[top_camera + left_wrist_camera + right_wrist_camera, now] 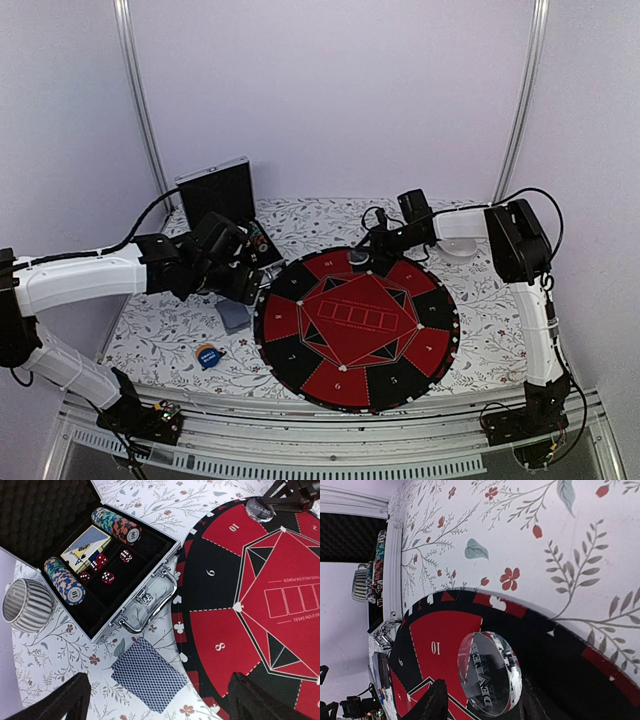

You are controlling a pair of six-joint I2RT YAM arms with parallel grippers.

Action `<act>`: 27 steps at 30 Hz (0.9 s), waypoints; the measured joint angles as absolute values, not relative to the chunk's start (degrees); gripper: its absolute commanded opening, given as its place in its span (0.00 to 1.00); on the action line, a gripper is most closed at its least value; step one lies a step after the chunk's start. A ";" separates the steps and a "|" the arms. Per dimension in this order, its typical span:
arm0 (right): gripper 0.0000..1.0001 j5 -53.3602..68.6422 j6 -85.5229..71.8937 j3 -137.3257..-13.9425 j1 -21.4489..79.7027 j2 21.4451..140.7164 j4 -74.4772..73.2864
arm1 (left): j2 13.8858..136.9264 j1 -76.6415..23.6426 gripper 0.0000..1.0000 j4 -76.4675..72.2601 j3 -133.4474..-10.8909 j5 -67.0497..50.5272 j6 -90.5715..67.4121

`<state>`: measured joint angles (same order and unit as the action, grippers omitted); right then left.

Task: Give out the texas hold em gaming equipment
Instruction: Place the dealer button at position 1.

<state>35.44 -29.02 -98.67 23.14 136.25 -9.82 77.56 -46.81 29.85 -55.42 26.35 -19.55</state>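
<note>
A clear round dealer button (490,672) lies on the far rim of the red-and-black mat (357,325), beside segment 10. My right gripper (485,695) straddles the button with its jaws parted and a gap on the left side. A deck of blue-backed playing cards (150,677) lies face down on the floral cloth between the case and the mat. My left gripper (157,690) hangs wide open well above it, holding nothing. Two stacks of striped poker chips (117,525) (65,580) lie in the open case. A blue blind button (208,356) rests on the cloth near the front left.
The open silver-edged black case (150,587) also holds a boxed deck (85,547) and red dice (102,567); its lid (215,190) stands upright at the back left. A ribbed white cup (25,605) sits left of the case. White walls enclose the table.
</note>
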 measured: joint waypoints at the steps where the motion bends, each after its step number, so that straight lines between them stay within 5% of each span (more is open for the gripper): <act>1: 0.62 34.13 -28.45 -99.37 23.14 136.25 -10.81 | 77.56 -46.81 0.98 30.11 -55.42 26.22 -19.86; 6: 1.00 26.35 -25.28 -102.24 23.44 135.31 -16.16 | 77.54 -46.78 0.98 32.23 -55.09 23.68 -23.53; 15: 0.99 10.94 -16.67 -101.89 28.12 124.11 -24.18 | 75.96 -46.70 0.90 41.06 -49.41 13.87 -34.94; 19: 0.99 8.97 -14.90 -97.97 31.09 116.46 -23.77 | 72.16 -46.68 0.79 44.58 -44.45 8.25 -40.77; 27: 0.99 8.86 -13.93 -91.11 31.40 112.51 -22.83 | 70.94 -44.42 0.74 45.04 -39.66 5.82 -45.17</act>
